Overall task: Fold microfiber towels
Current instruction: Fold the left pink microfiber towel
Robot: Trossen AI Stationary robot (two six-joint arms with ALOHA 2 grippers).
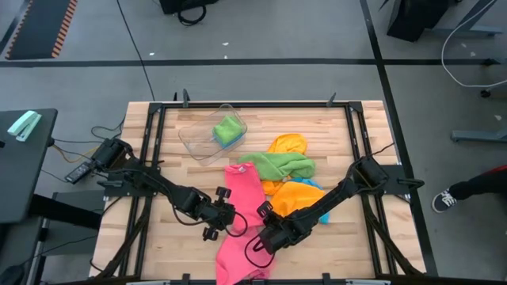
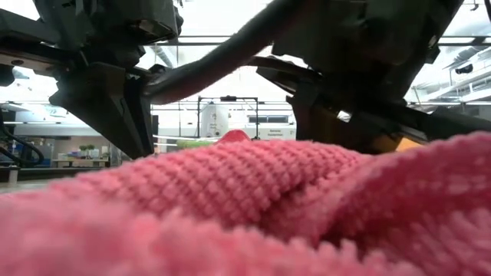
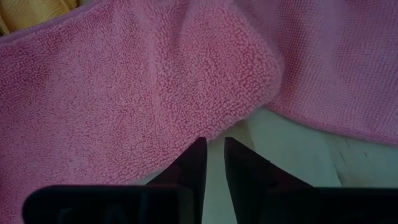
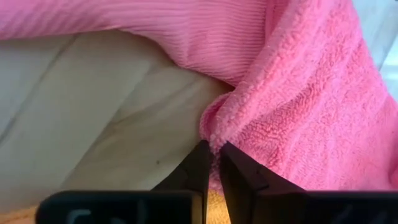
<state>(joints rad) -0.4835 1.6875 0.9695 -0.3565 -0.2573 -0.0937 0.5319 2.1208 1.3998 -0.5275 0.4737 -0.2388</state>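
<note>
The pink towel (image 1: 242,222) is lying long and narrow on the counter (image 1: 158,237), its long axis running from the far end beside the green towel (image 1: 277,165) down to the near edge, where it is hanging slightly over. Both arms are reaching in toward its middle stretch from opposite sides, so the towel is sitting between the two pincers, and the coming fold is turning on that: each pincer is meeting one long edge, roughly square to the towel's length. The left pincer (image 1: 224,220) is at the towel's left edge; in its wrist view its fingers (image 3: 193,167) are standing close together with a thin gap, and the towel's rounded fold is lying just ahead of the tips, seemingly not between them, so it appears to be gripping nothing. The right pincer (image 1: 265,229) is at the right edge, and its wrist view is showing its fingers (image 4: 200,163) pressed nearly together on a small pinch of the towel's hem. By my judgement the right arm is the one ready to lift or carry its edge across, while the left has a little way to advance first. The orange towels (image 1: 295,194) and the tub (image 1: 212,131) are lying farther back, the tub away from both pincers, the orange close beside the right one.
</note>
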